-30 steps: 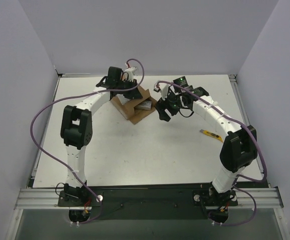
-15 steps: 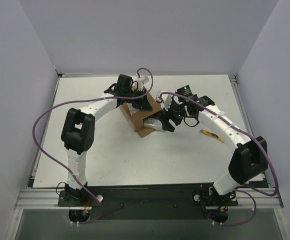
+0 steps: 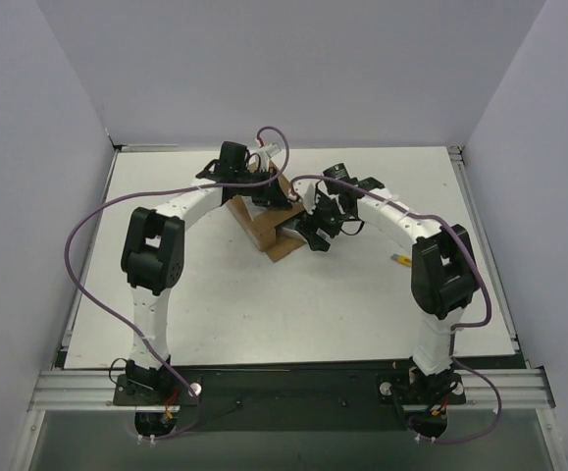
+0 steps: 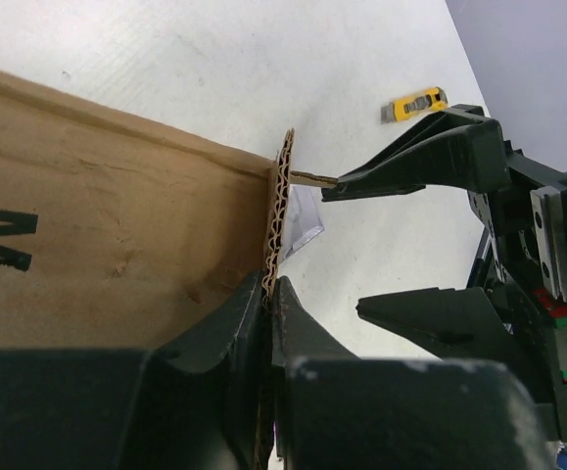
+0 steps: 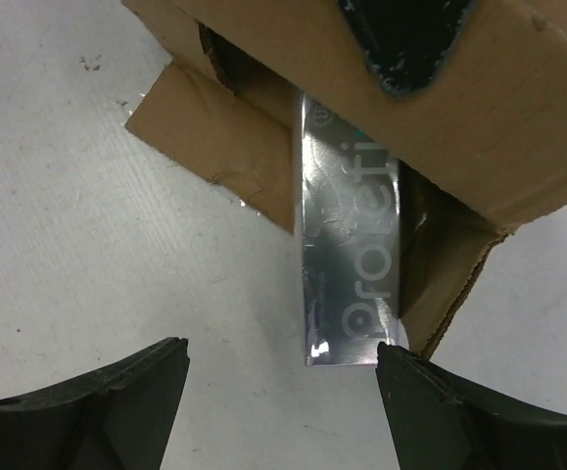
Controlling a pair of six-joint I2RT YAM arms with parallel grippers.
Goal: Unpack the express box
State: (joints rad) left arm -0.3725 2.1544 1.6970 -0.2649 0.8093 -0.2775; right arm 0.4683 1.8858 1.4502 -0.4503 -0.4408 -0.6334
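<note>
Nearest, the right gripper has its jaws spread wide at the box's four o'clock, lined up on the silvery packet poking from the express box. The box lies mid-table at twelve o'clock. Beyond it, the left gripper pinches the box's wall, apparently to steady it.

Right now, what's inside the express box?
A shiny silver packet with pale lettering pokes out of the open end of the express box. Its far end and anything deeper inside are hidden by cardboard.

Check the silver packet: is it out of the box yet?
Partly. The silver packet juts from the open end of the express box over the table; its far end is hidden inside.
</note>
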